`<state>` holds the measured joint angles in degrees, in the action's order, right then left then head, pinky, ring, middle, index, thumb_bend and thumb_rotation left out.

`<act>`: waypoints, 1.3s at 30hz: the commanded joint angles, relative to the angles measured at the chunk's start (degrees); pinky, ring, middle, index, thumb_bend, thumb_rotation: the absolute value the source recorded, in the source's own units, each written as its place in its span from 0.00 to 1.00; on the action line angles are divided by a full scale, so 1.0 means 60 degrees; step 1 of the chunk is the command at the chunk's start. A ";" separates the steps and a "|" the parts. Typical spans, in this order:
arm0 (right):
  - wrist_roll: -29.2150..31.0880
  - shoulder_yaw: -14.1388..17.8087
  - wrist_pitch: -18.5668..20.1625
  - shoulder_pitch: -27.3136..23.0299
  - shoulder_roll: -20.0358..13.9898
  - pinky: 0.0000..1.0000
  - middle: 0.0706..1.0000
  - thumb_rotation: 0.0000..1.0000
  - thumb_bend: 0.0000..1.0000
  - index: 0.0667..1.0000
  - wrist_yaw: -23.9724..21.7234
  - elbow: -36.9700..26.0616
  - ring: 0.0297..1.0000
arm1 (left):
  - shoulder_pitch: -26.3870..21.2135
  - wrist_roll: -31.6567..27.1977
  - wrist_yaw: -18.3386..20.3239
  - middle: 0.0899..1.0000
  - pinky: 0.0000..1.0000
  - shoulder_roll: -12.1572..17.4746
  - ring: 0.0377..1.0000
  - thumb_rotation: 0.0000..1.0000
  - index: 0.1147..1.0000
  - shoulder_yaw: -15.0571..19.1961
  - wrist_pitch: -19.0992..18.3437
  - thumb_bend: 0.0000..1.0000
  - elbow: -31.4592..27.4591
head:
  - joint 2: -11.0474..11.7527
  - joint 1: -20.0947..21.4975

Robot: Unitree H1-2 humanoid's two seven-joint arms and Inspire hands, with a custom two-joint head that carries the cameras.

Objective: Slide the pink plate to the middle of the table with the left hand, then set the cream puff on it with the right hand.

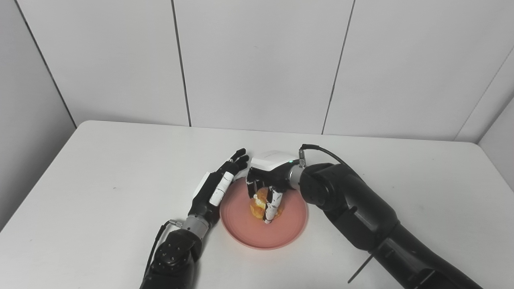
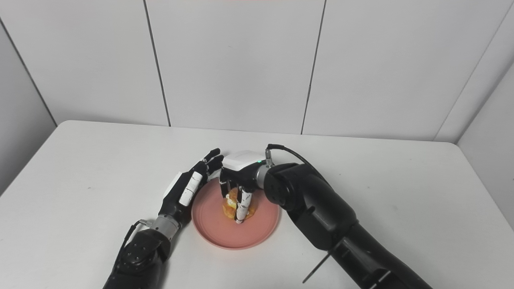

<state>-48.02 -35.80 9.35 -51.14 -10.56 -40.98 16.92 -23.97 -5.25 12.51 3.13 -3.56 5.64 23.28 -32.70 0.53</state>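
While right hand (image 1: 267, 176) pinches cream puff (image 1: 260, 204) on pink plate (image 1: 281, 235), left hand (image 1: 219, 184) spread; white table (image 1: 100, 180), grey panelled walls (image 1: 257, 60).

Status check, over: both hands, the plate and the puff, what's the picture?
Left hand open, resting at pink plate's left rim. Right hand shut on cream puff, over plate centre. Contact with plate unclear. Nothing blocking.

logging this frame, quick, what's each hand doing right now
Left hand: open, fingers straight beside the pink plate, holding nothing.
Right hand: shut on the cream puff, over the plate.
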 commanded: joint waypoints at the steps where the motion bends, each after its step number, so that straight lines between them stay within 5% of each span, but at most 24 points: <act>1: 0.0015 0.0014 -0.0307 -0.0495 -0.0013 0.46 0.47 0.00 0.53 0.44 0.0121 -0.0344 0.52 | 0.0321 0.0085 0.0185 0.92 0.78 -0.0251 0.93 0.90 0.89 -0.0278 -0.0133 1.00 0.0473 | -0.0012 -0.0004; 8: -0.0161 -0.0038 -0.0187 -0.0510 -0.0126 0.47 0.47 0.00 0.53 0.44 0.0090 -0.0744 0.53 | 0.0319 0.0046 0.0217 0.92 0.77 -0.0214 0.92 0.90 0.89 -0.0272 -0.0177 1.00 0.0449 | -0.0012 0.0056; 9: -0.0190 -0.0034 -0.0171 -0.0499 -0.0137 0.49 0.53 0.09 0.53 0.45 0.0112 -0.0778 0.54 | 0.0323 0.0037 0.0221 0.92 0.77 -0.0212 0.94 0.90 0.88 -0.0270 -0.0186 1.00 0.0437 | -0.0013 0.0058; 12: -0.0260 0.0036 -0.0017 -0.0445 -0.0145 0.51 0.59 0.14 0.52 0.45 0.0116 -0.0869 0.57 | 0.0333 0.0045 0.0207 0.93 0.77 -0.0200 0.95 0.90 0.88 -0.0273 -0.0227 1.00 0.0400 | -0.0023 0.0073; 14: -0.0327 0.0040 0.0080 -0.0435 -0.0166 0.54 0.66 0.20 0.87 0.56 0.0038 -0.0942 0.62 | 0.0337 0.0069 0.0196 0.93 0.77 -0.0188 0.96 0.90 0.89 -0.0284 -0.0249 1.00 0.0380 | -0.0033 0.0083; 17: -0.0449 0.0073 0.0313 -0.0418 -0.0181 0.57 0.72 0.23 0.99 0.62 -0.0159 -0.1058 0.68 | 0.0346 0.0085 0.0177 0.93 0.78 -0.0177 0.96 0.90 0.89 -0.0292 -0.0324 1.00 0.0328 | -0.0041 0.0099; 39: -0.0305 0.0670 0.0736 -0.0261 -0.0448 0.64 0.80 0.28 1.00 0.65 -0.1001 -0.1810 0.78 | 0.0402 0.0036 0.0177 0.93 0.78 -0.0134 0.97 0.90 0.90 -0.0267 -0.0380 1.00 0.0233 | -0.0070 0.0178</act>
<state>-50.26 -32.92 12.81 -50.80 -12.66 -47.05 8.27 -23.88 -5.20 12.52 3.39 -3.93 5.49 22.88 -33.05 1.67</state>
